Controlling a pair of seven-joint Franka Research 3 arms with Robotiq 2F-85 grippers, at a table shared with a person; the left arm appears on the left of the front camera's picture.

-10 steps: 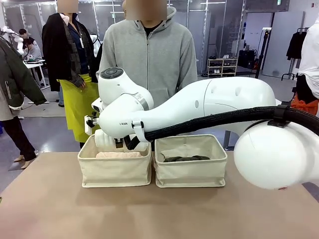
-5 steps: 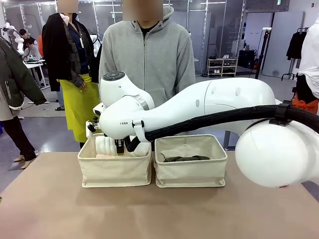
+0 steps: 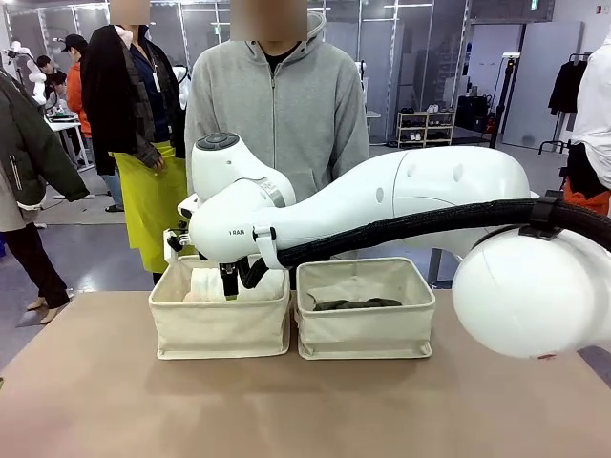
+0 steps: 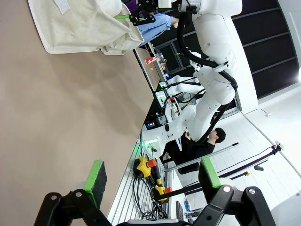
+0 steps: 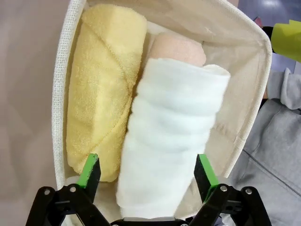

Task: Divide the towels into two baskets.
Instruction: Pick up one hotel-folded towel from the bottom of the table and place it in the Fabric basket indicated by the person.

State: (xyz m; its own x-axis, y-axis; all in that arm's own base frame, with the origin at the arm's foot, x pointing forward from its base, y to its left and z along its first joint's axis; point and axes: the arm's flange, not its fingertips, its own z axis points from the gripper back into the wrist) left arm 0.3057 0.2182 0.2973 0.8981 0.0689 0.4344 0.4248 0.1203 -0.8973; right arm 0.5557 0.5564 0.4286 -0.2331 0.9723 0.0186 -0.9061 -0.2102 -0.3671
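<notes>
Right gripper [image 5: 146, 176] jaws apart over white towel [image 5: 171, 136] in left basket [image 3: 220, 324]; release step done; retract upward next

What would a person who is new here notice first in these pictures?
First, the big white right arm that reaches across the table to the left basket, its jaws open over a white towel. That towel lies in the basket next to a yellow towel and a pink towel. The right basket beside it holds a dark grey towel.
</notes>
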